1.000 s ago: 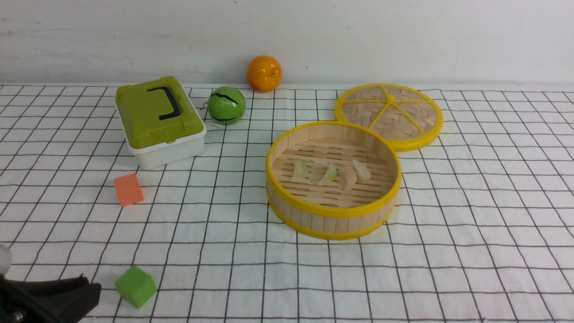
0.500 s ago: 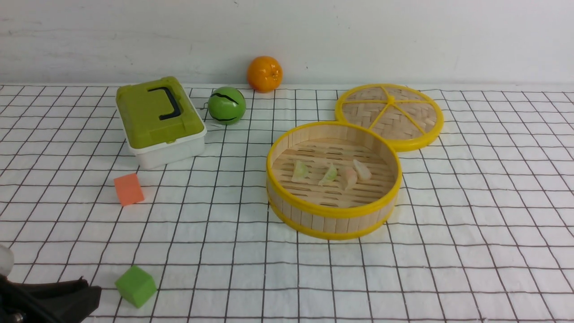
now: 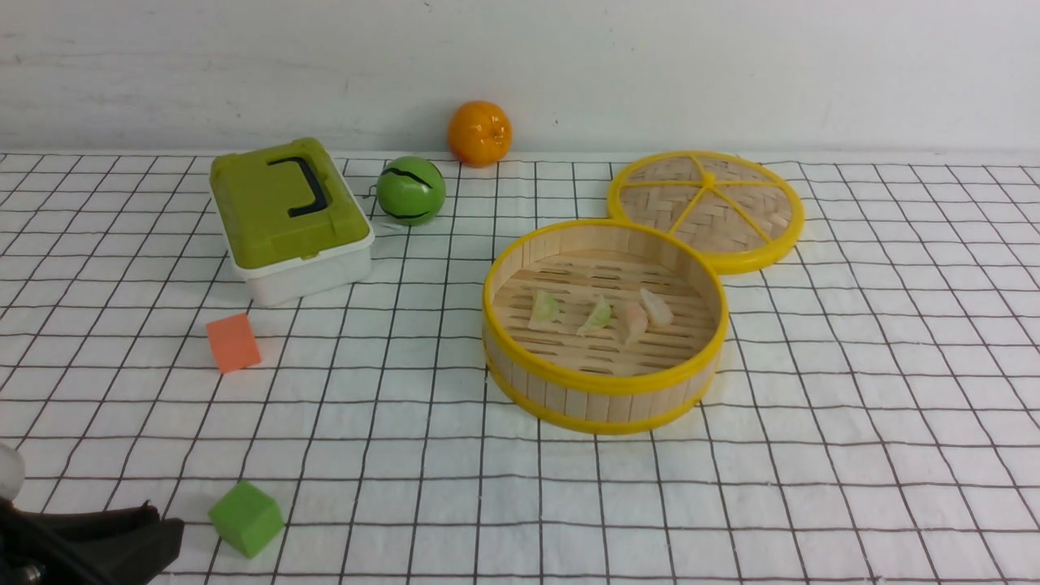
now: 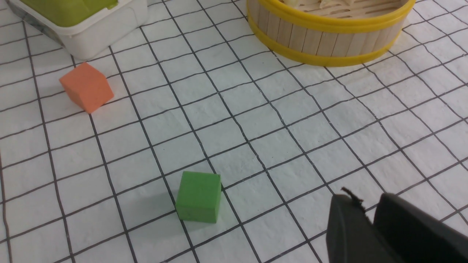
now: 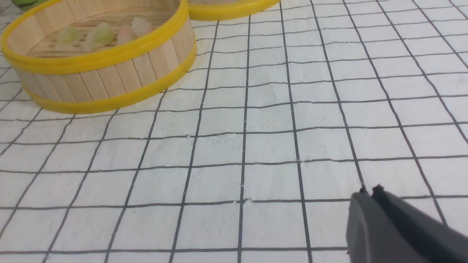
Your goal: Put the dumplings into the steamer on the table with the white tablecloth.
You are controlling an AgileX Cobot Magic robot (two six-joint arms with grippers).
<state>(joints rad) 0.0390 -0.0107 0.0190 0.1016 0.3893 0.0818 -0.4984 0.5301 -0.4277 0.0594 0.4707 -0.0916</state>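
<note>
Currently all four dumplings point(image 3: 600, 314) are lying in the steamer point(image 3: 603, 398) at frame centre; I am holding both hands apart, empty; nothing further seems needed.

A round bamboo steamer point(image 5: 98, 78) with yellow rims sits on a white tablecloth point(image 5: 256, 146) crossed by thin black grid lines. Four small dumplings point(image 5: 100, 34), two pale green and two pale pink, lie in a row inside it. A yellow-rimmed lid point(image 5: 226, 9) touches the steamer. The right gripper point(image 5: 367, 193), closed and empty, hovers well apart from it.
</note>
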